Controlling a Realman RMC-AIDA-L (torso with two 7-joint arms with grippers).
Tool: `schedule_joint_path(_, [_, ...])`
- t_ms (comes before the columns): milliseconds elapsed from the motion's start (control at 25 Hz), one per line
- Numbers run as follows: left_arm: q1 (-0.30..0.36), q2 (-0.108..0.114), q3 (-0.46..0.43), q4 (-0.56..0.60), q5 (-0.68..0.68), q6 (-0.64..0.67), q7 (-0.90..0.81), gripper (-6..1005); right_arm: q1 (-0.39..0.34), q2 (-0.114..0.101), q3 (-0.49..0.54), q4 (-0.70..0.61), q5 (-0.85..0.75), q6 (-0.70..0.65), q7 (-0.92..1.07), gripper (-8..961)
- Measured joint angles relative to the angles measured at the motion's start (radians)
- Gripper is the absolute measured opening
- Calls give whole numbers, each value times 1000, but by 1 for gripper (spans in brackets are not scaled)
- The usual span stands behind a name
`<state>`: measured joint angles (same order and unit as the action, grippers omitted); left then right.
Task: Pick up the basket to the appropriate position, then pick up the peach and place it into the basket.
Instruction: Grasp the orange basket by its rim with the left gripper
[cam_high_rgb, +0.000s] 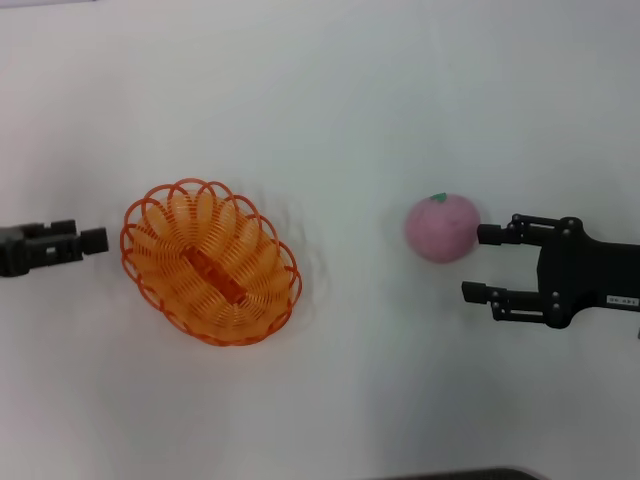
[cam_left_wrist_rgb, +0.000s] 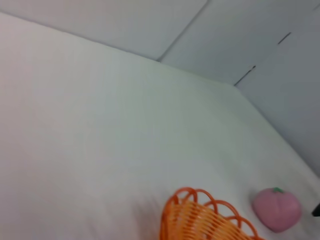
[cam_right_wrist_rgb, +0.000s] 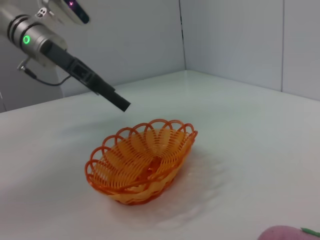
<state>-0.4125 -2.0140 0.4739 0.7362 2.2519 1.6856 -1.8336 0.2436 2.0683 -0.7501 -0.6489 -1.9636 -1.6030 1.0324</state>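
On the white table (cam_high_rgb: 330, 90):
Oval orange looped-strand basket (cam_high_rgb: 210, 262): empty, upright.
Round pink fuzzy peach (cam_high_rgb: 441, 228): touching right gripper's upper fingertip.
Right gripper (cam_high_rgb: 479, 263): jaws spread.
Left gripper (cam_high_rgb: 92, 241): beside basket, jaws pressed together.

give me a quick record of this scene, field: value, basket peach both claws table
basket: empty, resting on the table, apart from both claws
peach: on the table, outside the basket, toward the robot's right
right claw: open, beside the peach, one fingertip at its side, not closed on it
left claw: shut, just left of the basket rim, holding nothing
table: white surface
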Motion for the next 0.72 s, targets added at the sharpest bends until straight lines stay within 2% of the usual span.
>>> schedule_joint_path(240, [-74, -23, 5, 41, 107, -49, -24, 794, 6, 1, 0, 0, 0, 0, 0, 767])
schedule_joint_path(480, [-113, -61, 59, 128, 156, -96, -54, 793, 8, 1, 0, 0, 0, 0, 0, 767])
schedule_joint_path(600, [-120, -74, 118, 178, 157, -124, -79, 794, 12, 1, 0, 0, 0, 0, 0, 766])
schedule_joint_path(720, [-127, -76, 208, 208, 158, -159, -108, 794, 15, 1, 0, 0, 0, 0, 0, 767])
